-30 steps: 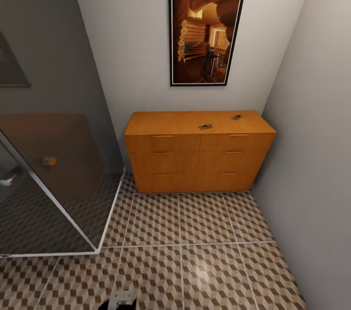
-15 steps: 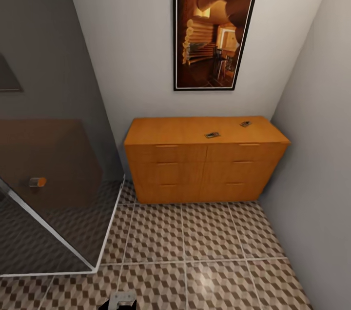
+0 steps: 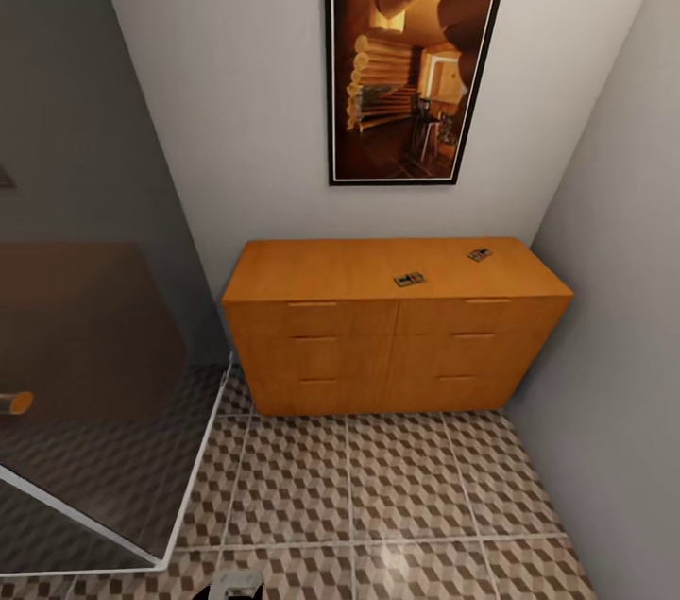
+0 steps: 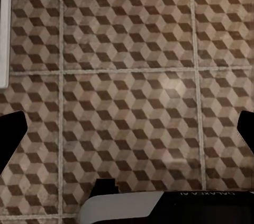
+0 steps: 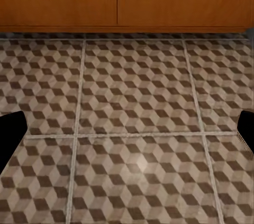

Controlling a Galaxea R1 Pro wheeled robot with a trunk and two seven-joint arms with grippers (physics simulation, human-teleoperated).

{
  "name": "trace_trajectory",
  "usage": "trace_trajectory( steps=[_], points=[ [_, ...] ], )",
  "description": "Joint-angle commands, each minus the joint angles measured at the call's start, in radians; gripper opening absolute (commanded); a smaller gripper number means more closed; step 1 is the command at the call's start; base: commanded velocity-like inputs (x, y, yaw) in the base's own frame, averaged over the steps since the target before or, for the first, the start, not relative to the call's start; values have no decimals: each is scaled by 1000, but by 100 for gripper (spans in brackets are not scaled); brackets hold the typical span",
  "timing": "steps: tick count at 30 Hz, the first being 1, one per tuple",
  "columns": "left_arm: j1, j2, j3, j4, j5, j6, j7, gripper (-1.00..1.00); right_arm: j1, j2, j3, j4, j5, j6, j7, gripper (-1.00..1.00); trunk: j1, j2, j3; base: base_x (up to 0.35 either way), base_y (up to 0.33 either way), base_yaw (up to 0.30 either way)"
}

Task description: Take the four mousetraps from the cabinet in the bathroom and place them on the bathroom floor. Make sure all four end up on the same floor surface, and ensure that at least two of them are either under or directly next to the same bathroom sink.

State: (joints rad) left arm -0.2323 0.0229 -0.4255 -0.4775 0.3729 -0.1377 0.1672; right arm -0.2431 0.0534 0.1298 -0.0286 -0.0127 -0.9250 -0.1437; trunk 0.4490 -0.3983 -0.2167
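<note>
The orange-brown cabinet [image 3: 392,326] stands against the far wall, all its drawers closed. Two mousetraps lie on its top: one near the middle [image 3: 409,279] and one toward the right back [image 3: 480,253]. The cube-patterned bathroom floor [image 3: 378,487] stretches between me and the cabinet. In the left wrist view my left gripper [image 4: 127,136] hangs open over bare tiles, its black fingertips [image 4: 10,134] at the frame's edges. My right gripper [image 5: 127,134] is open too, above tiles in front of the cabinet's base [image 5: 127,1]. The bathroom sink is out of view.
A glass shower enclosure [image 3: 85,392] with a white frame takes up the left side. A grey wall [image 3: 614,345] closes the right side, tight against the cabinet. A framed picture [image 3: 416,52] hangs above the cabinet. A white part of my own body [image 4: 121,208] shows in the left wrist view.
The camera has moved toward the cabinet, which looks larger and sits lower in the picture. The shower glass has slid toward the left edge. The mousetraps lie as before.
</note>
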Motion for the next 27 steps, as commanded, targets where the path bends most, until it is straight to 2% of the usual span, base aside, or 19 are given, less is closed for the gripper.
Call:
trace_trajectory(
  steps=[1, 9, 22, 27],
  points=[
    [-1, 1, -9, 0, 8, -3, 8, 100, -1, 0, 8, 1, -1, -2, -8, 100, 1, -2, -2, 264, -195, 0],
    [-1, 2, -9, 2, 8, -3, 8, 100, -1, -1, 9, 1, 0, -5, -8, 100, 1, -2, -2, 178, -141, 0],
    [-1, 6, -10, 9, 8, -5, 7, 100, -1, -1, 9, 1, 0, -5, -9, 100, 1, -2, -2, 17, -14, 0],
    [-1, 18, -10, 51, 9, -7, 7, 100, -1, -3, 8, 1, 0, -4, -9, 100, 1, -2, -2, 1, -1, 0]
  ],
)
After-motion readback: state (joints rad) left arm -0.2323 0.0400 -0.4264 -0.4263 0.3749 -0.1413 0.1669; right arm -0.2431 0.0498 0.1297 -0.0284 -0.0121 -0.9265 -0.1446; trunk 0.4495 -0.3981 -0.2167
